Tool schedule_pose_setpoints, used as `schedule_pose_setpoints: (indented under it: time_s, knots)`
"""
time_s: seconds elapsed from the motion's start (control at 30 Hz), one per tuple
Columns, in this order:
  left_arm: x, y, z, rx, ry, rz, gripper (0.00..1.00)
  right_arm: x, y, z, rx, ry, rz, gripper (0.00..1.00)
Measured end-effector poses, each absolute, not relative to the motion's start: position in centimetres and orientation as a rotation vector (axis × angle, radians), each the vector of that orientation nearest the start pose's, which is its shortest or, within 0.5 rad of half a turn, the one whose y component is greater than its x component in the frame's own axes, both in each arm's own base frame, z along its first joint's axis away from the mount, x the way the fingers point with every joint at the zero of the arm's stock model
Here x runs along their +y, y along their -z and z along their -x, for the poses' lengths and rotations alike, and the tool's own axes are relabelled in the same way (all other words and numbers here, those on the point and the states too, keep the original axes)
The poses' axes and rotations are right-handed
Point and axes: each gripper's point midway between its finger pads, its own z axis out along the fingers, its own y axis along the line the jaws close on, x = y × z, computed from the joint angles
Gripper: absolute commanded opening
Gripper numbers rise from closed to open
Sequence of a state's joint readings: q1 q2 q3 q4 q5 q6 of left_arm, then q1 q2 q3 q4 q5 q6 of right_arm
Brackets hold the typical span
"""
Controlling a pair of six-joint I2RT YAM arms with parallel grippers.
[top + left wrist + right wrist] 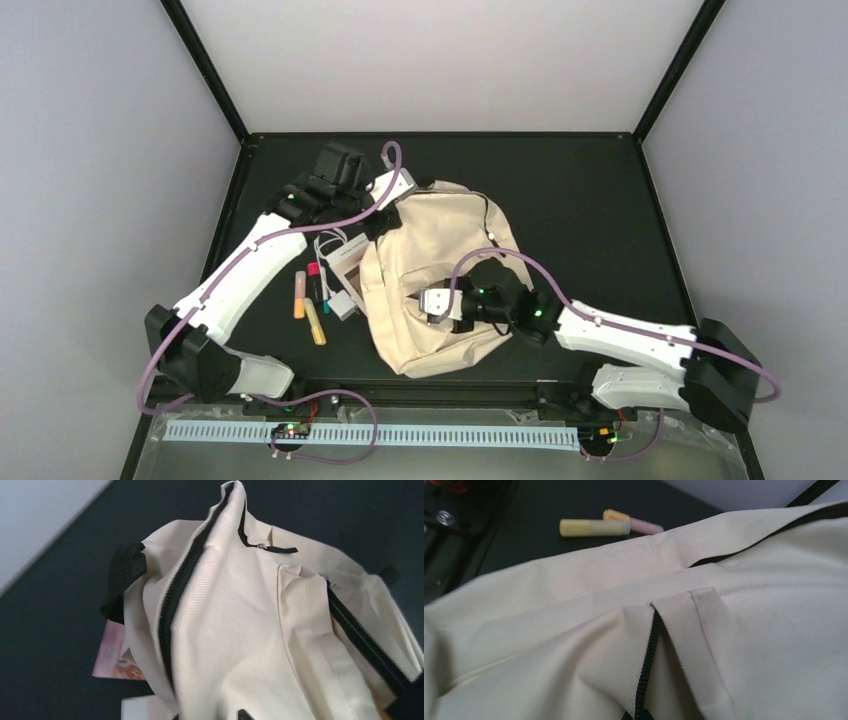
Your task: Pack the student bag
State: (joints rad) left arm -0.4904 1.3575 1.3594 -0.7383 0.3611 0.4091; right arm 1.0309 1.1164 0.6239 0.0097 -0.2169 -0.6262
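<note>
The student bag [440, 270] is a cream fabric backpack lying flat in the middle of the black table. My left gripper [383, 218] is at its upper left corner, shut on a fold of bag fabric beside the main dark zipper [167, 610]. Only the fingertips show at the bottom edge of the left wrist view. My right gripper [432, 302] rests on the bag's front and is shut on the front pocket's zipper pull [640, 715]. The zip chain [649, 650] runs up from it, with the pocket partly open. The bag fills most of the right wrist view [574, 630].
Left of the bag lie an orange highlighter [298, 297], a yellow highlighter [315, 323], pens [316, 282], a pink booklet [345, 262], a small white box [342, 303] and a white cable [328, 243]. The booklet [112, 655] is partly under the bag. Black frame posts stand at the back corners.
</note>
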Motion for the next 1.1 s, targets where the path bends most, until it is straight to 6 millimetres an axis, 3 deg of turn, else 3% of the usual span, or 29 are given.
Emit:
schedule_pose_setpoints:
  time_s: [0.13, 0.17, 0.3, 0.43, 0.53, 0.63, 0.77, 0.87, 1.0, 1.03, 1.1]
  knots:
    - [-23.6, -24.3, -31.4, 2.059, 0.491, -1.185, 0.96, 33.6, -14.5, -16.5, 1.371, -0.436, 1.655, 0.01]
    - [-23.7, -23.9, -31.5, 2.075, 0.498, -1.195, 0.98, 33.7, -14.1, -16.6, 1.38, -0.43, 1.664, 0.01]
    - [-24.2, -23.6, -32.0, 2.109, 0.534, -1.231, 0.99, 34.1, -14.4, -17.1, 1.373, -0.409, 1.664, 0.01]
    - [-24.6, -25.1, -30.9, 2.051, 0.59, -1.279, 0.99, 34.1, -15.4, -17.2, 1.352, -0.391, 1.667, 0.01]
    - [-24.7, -24.8, -30.1, 2.057, 0.638, -1.299, 0.99, 34.2, -16.6, -17.3, 1.331, -0.379, 1.672, 0.01]
    - [-24.0, -22.1, -30.5, 2.17, 0.662, -1.292, 0.99, 34.4, -17.9, -17.4, 1.307, -0.369, 1.67, 0.01]
    - [-21.7, -17.4, -32.7, 2.37, 0.69, -1.198, 0.99, 34.4, -19.0, -17.8, 1.287, -0.342, 1.675, 0.01]
    - [-20.8, -16.2, -33.3, 2.42, 0.695, -1.167, 0.99, 34.4, -19.7, -18.3, 1.282, -0.324, 1.672, 0.01]
    - [-21.5, -15.0, -32.4, 2.435, 0.781, -1.2, 0.99, 34.7, -19.6, -18.8, 1.29, -0.313, 1.675, 0.01]
    - [-21.8, -14.2, -31.8, 2.455, 0.827, -1.211, 0.96, 34.8, -19.4, -18.9, 1.296, -0.312, 1.68, 0.01]
    - [-22.0, -12.6, -30.9, 2.497, 0.905, -1.22, 0.69, 34.9, -18.8, -19.1, 1.31, -0.31, 1.688, 0.01]
